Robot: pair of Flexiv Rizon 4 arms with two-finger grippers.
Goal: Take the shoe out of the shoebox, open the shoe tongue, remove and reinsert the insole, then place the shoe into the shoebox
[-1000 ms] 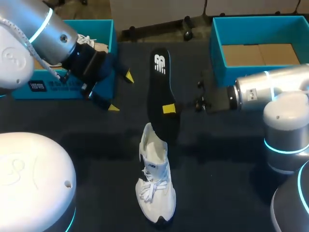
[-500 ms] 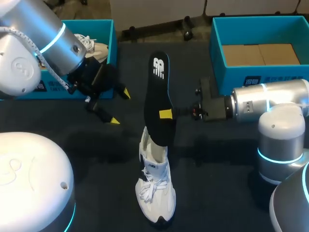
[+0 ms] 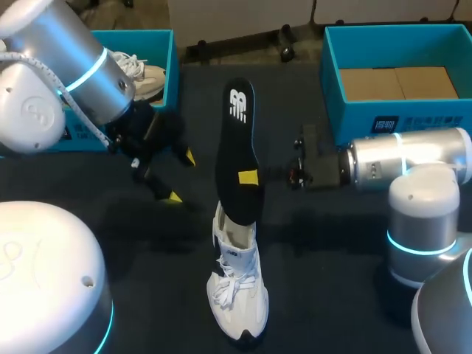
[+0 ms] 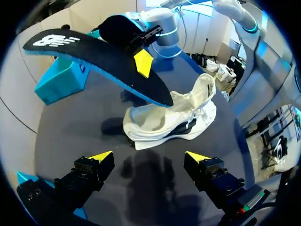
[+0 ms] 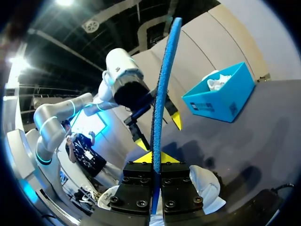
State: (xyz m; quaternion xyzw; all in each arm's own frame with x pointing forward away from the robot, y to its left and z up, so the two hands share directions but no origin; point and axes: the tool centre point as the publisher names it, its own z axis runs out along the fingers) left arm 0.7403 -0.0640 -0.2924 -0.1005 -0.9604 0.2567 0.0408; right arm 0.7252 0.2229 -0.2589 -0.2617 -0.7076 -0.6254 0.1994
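Mid-frame, the right pincer (image 3: 249, 177) clamps the insole (image 3: 236, 125) at mid-length. The insole's lower end meets the shoe (image 3: 237, 287), which lies lower centre on the worktop (image 3: 332, 251). The left pincer (image 3: 182, 177) hangs released, left of centre. The insole looks thin, light and bendy, so a hold nearer the entering end would likely steer it better.

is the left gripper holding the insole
No, the left gripper hangs open and empty, while the right gripper is shut on the insole.

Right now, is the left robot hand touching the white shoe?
Apart. In the left wrist view, the left gripper has its open yellow tips short of the shoe, with bare table between them.
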